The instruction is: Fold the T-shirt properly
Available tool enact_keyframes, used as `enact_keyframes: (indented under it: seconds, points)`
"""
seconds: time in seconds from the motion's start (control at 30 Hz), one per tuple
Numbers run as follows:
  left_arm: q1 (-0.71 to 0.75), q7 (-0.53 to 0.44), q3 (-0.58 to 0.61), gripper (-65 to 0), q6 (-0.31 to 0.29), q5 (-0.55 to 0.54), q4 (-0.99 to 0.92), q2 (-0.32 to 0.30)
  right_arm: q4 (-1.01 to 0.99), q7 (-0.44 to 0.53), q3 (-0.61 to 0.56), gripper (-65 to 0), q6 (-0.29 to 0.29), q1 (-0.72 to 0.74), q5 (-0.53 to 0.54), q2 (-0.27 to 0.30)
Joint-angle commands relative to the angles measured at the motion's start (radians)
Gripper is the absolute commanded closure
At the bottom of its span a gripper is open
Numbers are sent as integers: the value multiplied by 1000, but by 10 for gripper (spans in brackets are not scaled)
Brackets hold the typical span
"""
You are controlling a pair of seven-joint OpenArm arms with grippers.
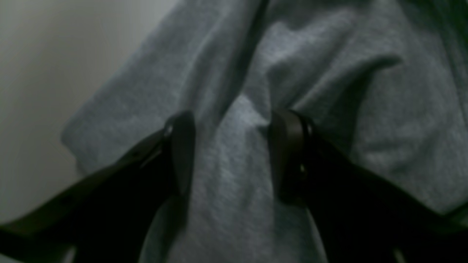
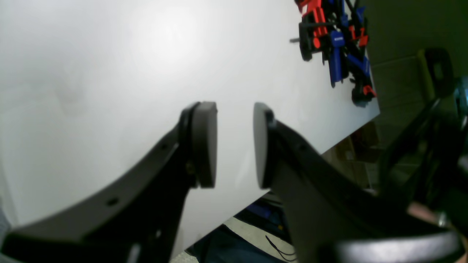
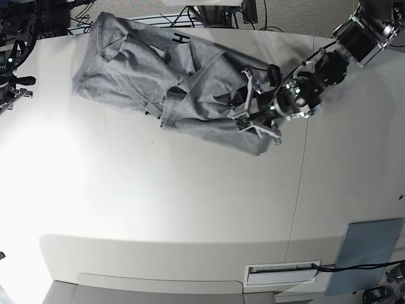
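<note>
The heather-grey T-shirt (image 3: 158, 76) lies rumpled and partly doubled over at the back of the white table (image 3: 158, 202), with a black letter (image 3: 181, 38) showing near its far edge. My left gripper (image 3: 245, 104) comes in from the right and moves over the shirt's right end. In the left wrist view its black fingers (image 1: 181, 153) stand wide apart, straddling a raised ridge of the T-shirt (image 1: 234, 164); the left gripper (image 1: 234, 146) is open. My right gripper (image 2: 234, 146) hovers over bare table (image 2: 109, 73), open with a narrow gap and nothing in it.
A heap of red, blue and black clamps (image 2: 336, 40) sits near the table corner by the right gripper, where the table edge (image 2: 329, 146) drops off. A grey-blue pad (image 3: 370, 253) and a white label strip (image 3: 281, 271) lie at the front right.
</note>
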Motion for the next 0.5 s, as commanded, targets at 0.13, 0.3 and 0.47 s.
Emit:
enact_keyframes:
  seconds: [0.13,0.3,0.47]
  points:
    - [166,222,-210,-328,-26,63,-40,-59,13,20,8,-173,-11,5,-9,19]
    - [271,223,-409,-328,-93,-9,-38,-41,13,27,8,-173,5,5,46,19]
    - [359,224,-552,-328,-131,-17,-33,18,13,27,8,-173,42,5,80,20]
